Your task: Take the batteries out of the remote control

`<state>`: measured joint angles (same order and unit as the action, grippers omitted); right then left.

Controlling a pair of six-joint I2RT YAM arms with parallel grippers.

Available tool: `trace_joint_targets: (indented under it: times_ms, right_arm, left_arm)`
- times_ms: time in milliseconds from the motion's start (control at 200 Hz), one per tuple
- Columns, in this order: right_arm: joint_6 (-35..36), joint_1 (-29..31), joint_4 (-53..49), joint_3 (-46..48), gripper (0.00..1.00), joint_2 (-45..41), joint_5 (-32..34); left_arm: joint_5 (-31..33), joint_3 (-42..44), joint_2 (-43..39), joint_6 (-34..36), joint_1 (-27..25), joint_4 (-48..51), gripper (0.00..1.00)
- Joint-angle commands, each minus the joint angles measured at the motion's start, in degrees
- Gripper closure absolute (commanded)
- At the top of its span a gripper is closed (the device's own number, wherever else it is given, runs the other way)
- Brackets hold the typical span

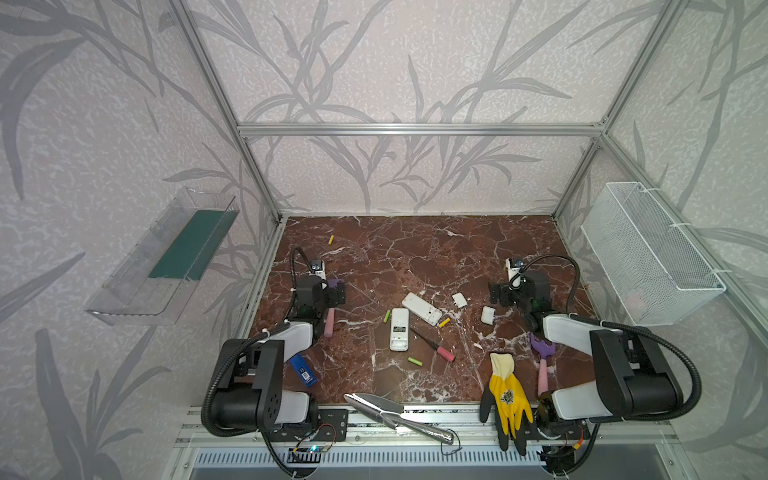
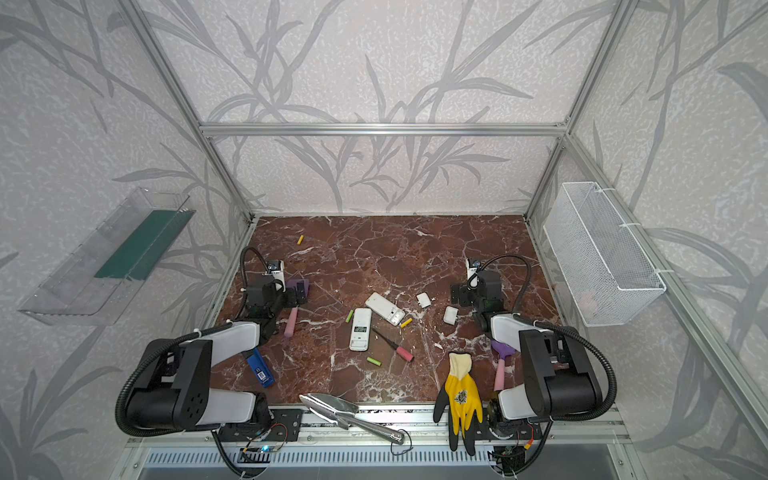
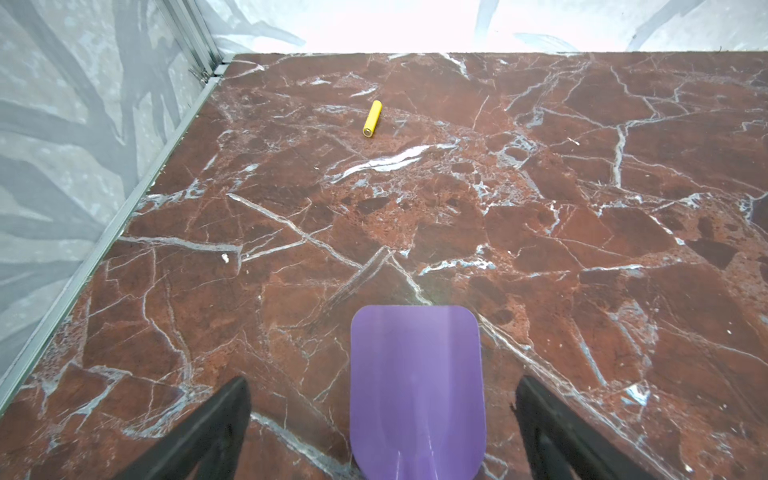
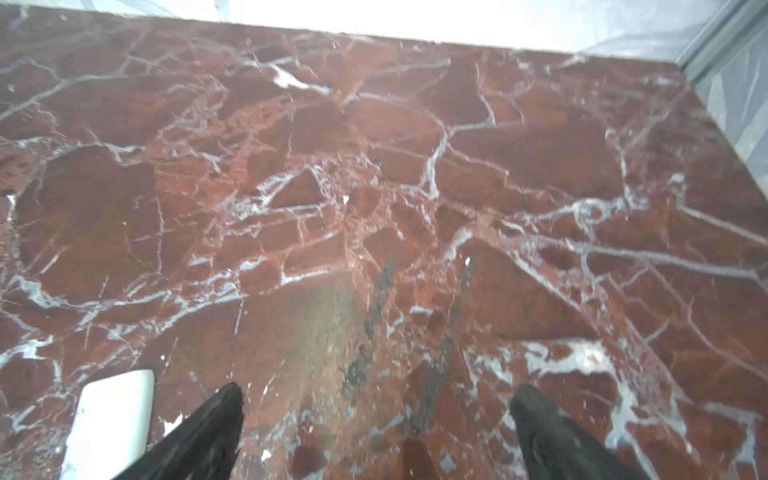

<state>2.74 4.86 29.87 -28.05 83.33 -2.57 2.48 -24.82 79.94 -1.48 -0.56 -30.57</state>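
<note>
Two white remote controls lie mid-table in both top views, one straight (image 1: pixel 399 329) and one tilted (image 1: pixel 422 308). All the batteries lie loose on the marble: a yellow one (image 1: pixel 331 239) far back left, also in the left wrist view (image 3: pixel 372 118), a yellow one (image 1: pixel 444 322) by the tilted remote, and green ones (image 1: pixel 387 316) (image 1: pixel 415 361) beside the straight remote. My left gripper (image 3: pixel 382 382) hangs open over a purple spade blade (image 3: pixel 415 386) without touching it. My right gripper (image 4: pixel 376 390) is open and empty above bare marble, near a white battery cover (image 4: pixel 112 419).
A pink-handled screwdriver (image 1: pixel 434 347) lies beside the straight remote, and a second white cover (image 1: pixel 459 299) sits behind it. At the front are a yellow glove (image 1: pixel 509 395), a metal trowel (image 1: pixel 374 405), a purple fork tool (image 1: pixel 542 353) and a blue block (image 1: pixel 303 371). A wire basket (image 1: pixel 648 257) hangs on the right wall.
</note>
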Motion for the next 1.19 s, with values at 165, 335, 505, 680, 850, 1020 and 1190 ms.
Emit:
trace_joint_targets:
  times_ms: [165, 335, 505, 680, 850, 1020, 1190]
  right_arm:
    - [2.1, -0.3, 23.4, 7.4, 0.01, 4.4, -1.8]
    - [1.0, -0.4, 34.9, 11.4, 0.01, 7.4, 0.6]
    - [0.8, -0.3, 25.2, 6.5, 0.01, 7.3, 2.2]
    - [0.7, -0.3, 25.9, 6.7, 0.01, 7.3, 2.2]
    - [0.7, -0.3, 26.3, 6.7, 0.01, 7.4, 2.3]
    - [0.8, -0.3, 26.3, 6.7, 0.01, 7.4, 2.3]
    - [0.8, -0.2, 26.3, 6.7, 0.01, 7.4, 2.3]
  left_arm:
    - [0.2, 4.6, 6.3, -1.6, 3.4, -23.1, 0.00]
    - [-0.1, 6.2, 9.2, -1.3, 3.4, -28.2, 0.01]
    - [1.2, 3.2, 9.6, -0.9, 3.4, -23.2, 0.01]
    - [1.1, 3.4, 9.7, -0.7, 3.3, -23.7, 0.00]
    - [1.1, 3.2, 9.9, -0.5, 3.2, -23.6, 0.01]
    - [1.1, 3.3, 9.8, -0.3, 3.1, -23.6, 0.01]
    - [0.4, 3.2, 9.8, 0.0, 3.0, -23.4, 0.00]
